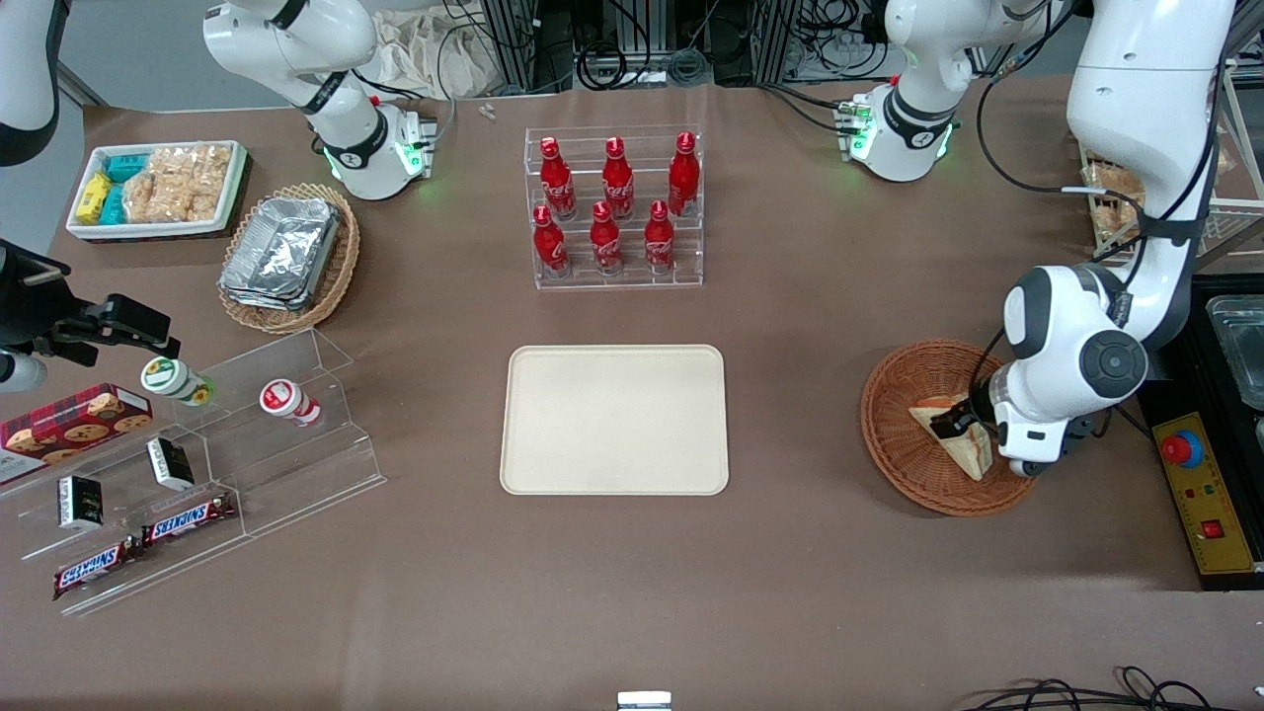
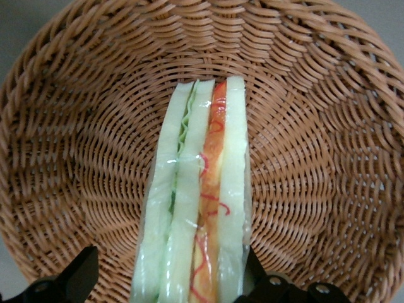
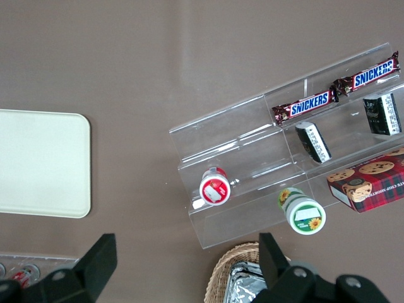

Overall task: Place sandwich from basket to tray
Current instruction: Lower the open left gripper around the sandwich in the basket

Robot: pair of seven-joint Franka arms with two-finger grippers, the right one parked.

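Observation:
The sandwich [image 1: 974,450], a wrapped wedge of pale bread with green and red-orange filling [image 2: 201,202], lies in the round reddish-brown wicker basket [image 1: 897,446] toward the working arm's end of the table. My left gripper [image 1: 956,427] is down in the basket and open, its fingers straddling the sandwich's wide end [image 2: 169,257]. One finger [image 2: 254,273] touches the wrapper; the other finger [image 2: 82,270] stands a little apart from it. The cream-beige tray [image 1: 614,419] lies flat at the table's middle with nothing on it, and its corner also shows in the right wrist view [image 3: 38,164].
A clear rack of red bottles [image 1: 614,209] stands farther from the front camera than the tray. A yellow control box with a red button [image 1: 1197,484] lies beside the basket at the table's end. An acrylic shelf of snacks [image 1: 188,464], a basket of foil trays [image 1: 286,255] and a white bin [image 1: 158,188] sit toward the parked arm's end.

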